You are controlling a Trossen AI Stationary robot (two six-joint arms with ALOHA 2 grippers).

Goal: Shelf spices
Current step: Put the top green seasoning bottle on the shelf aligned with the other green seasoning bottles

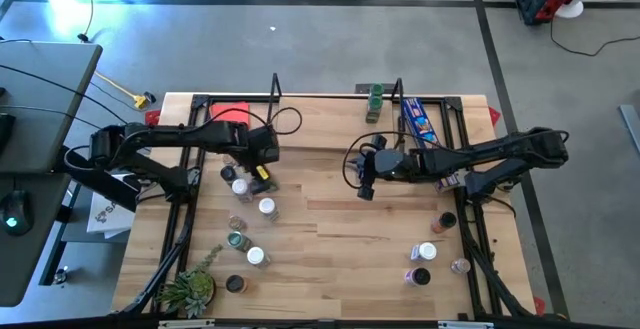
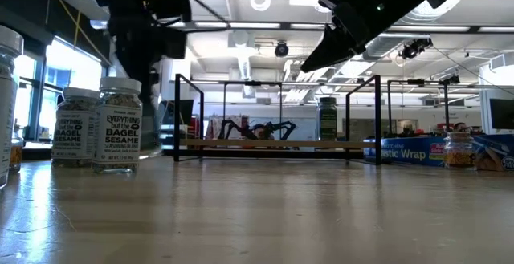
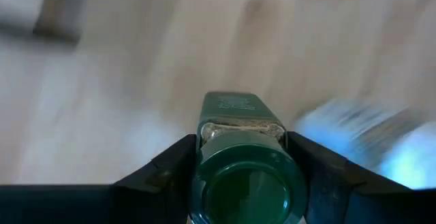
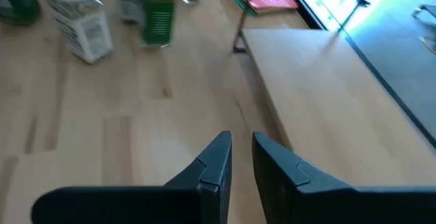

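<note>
1. Green plastic fills my left wrist view: the lid of one green-lidded jar (image 3: 244,183), sitting in my left gripper (image 3: 242,141). Both fingers (image 3: 170,173) look pressed against its sides, so I read that as a grasp.
2. That jar's long axis runs straight away from my wrist, lid toward me and base toward the wooden tabletop (image 1: 340,229). From above, this hand points down at the table's left part, so the jar stands upright. I cannot tell whether its base touches the wood.
3. As best I can count from above, seven loose jars (image 1: 267,207) trail from just beside that hand toward one small plant (image 1: 190,289) at the near left corner. All stand upright, lids up; two nearest the low camera read as bagel sesame seasoning.
4. My right gripper (image 4: 241,139) hangs over the table's middle, raised off the wood, its fingers drawn almost together on nothing.
5. Four more jars, the right cluster (image 1: 428,253), stand upright near the table's right edge.
6. Farthest is the one shelf (image 1: 330,109), lying lengthwise along the table's back edge between its two black wire uprights (image 1: 275,87). Two green-topped jars stand upright on it, near the right upright.
7. One blue plastic-wrap box (image 1: 418,119) lies beside the shelf's right end, and one red flat thing (image 1: 230,112) lies at its left.
</note>
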